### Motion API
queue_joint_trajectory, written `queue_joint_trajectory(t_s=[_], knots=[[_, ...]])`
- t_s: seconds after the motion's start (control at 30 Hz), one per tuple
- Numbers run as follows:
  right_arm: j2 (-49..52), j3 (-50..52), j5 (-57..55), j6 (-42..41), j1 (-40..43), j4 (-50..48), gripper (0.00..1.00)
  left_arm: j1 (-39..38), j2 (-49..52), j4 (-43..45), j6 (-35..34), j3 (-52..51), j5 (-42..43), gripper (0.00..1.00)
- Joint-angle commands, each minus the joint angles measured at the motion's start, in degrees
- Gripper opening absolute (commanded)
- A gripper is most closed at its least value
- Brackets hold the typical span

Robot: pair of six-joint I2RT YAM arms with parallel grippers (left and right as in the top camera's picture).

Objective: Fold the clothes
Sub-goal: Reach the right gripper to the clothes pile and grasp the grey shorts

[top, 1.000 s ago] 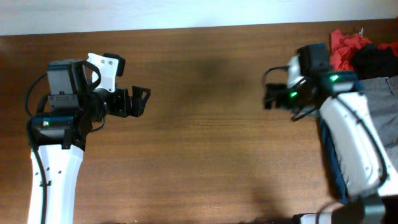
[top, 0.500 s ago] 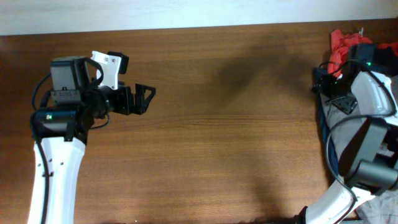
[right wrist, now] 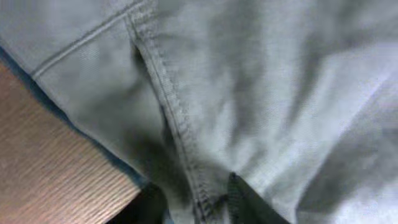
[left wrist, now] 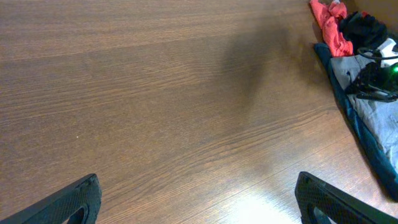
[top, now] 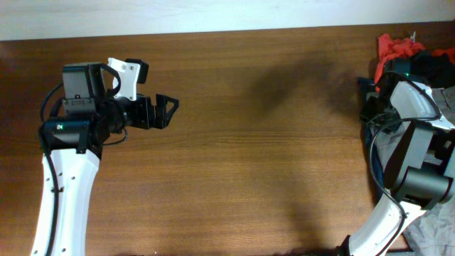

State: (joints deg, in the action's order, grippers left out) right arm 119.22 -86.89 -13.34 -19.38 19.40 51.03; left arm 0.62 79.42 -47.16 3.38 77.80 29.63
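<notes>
The brown wooden table [top: 249,142] shows fine straight grain under a smooth, faintly glossy finish. The grey-olive cotton trousers [right wrist: 249,93] are matt woven cloth, wrinkled, with raised stitched seams. The crumpled red garment [top: 394,48] and navy blue cloth [left wrist: 372,163] look soft and matt. The left arm's white shell [top: 60,192] is smooth plastic; the black two-finger left hand [top: 169,112] is matt.

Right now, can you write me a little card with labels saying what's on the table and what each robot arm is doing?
table: brown wood, middle bare
trousers: grey, wrinkled, right edge, not folded
red clothes: far right corner
black clothes: beside the red
blue cloth: peeks out along the trousers
left arm: above bare wood, jaws wide open, empty
right arm: on the trousers, jaws around a seam, grip unclear
</notes>
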Motion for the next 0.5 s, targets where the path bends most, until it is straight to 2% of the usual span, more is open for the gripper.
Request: queue_joint_trajectory(t_s=[0.0,0.03,0.2,0.33,0.47], knots=[[-0.31,-2.14,-5.92,-2.43,-0.26,1.73,0.23,0.28,0.50,0.22,-0.39,1.33,1.03,0.99],[-0.57,-3.17,-6.51,-2.80,-0.28,2.75,0.17,0.28,0.50,0.22,-0.42,1.33,1.03,0.99],[-1.57,-9.18,-6.36,-2.78,-0.37,7.72,0.04,0.28,0.50,0.24,-0.39,1.33,1.03,0.99],[-2.43,-14.29,-3.56,-1.60,-1.70,12.52,0.04,0.28,0.50,0.46,-0.39,1.33,1.03,0.99],[-3.43,-15.50,3.89,5.90,-3.85,13.07,0.04,0.28,0.50,0.42,-0.39,1.33,1.03,0.99]])
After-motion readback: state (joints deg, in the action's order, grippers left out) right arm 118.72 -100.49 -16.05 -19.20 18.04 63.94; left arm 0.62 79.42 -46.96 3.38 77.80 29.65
